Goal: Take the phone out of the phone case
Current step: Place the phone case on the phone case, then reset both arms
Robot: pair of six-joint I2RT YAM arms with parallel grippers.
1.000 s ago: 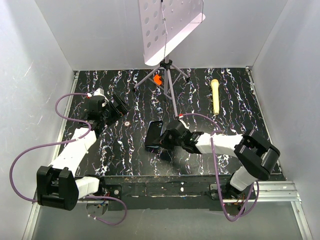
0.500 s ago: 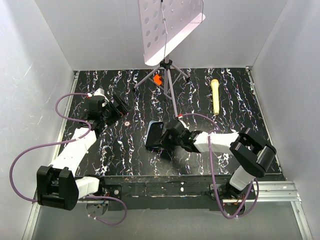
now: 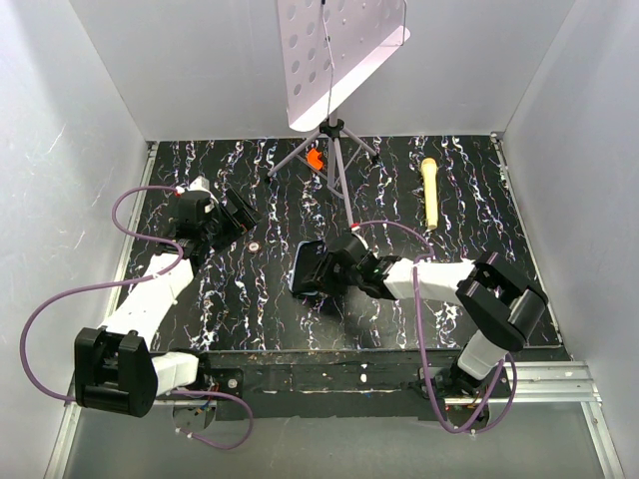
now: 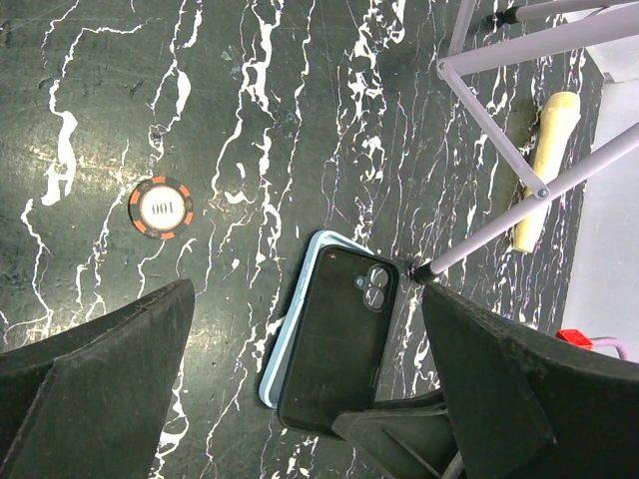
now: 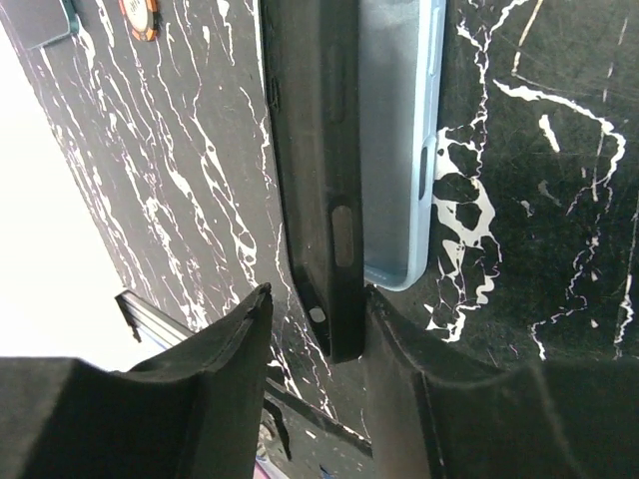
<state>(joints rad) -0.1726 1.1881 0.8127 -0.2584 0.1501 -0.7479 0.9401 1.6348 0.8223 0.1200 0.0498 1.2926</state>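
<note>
R gripper (image 5: 318,299): jaws partly apart, straddling the right long edge of the phone (image 4: 334,349). In R wrist view a thin strip of surface (image 3: 250,289) shows between one finger and the phone's edge, so it is not clamped; the other finger sits right against it.

Phone: dark, lens side up, mid-surface. It lies skewed over the phone case (image 5: 399,140) and only partly in it. The light blue rim peeks out along one long side and around the far end. R wrist view shows the bare inside of the case beside the phone's black edge.

L gripper (image 3: 240,212): jaws wide, nothing between them, well apart from the phone at L-rear of the surface.

Also there: poker chip (image 4: 161,207) near the L gripper, music stand (image 3: 334,60) on its tripod at the rear, yellow handle-like obj (image 3: 429,192) at R-rear.
</note>
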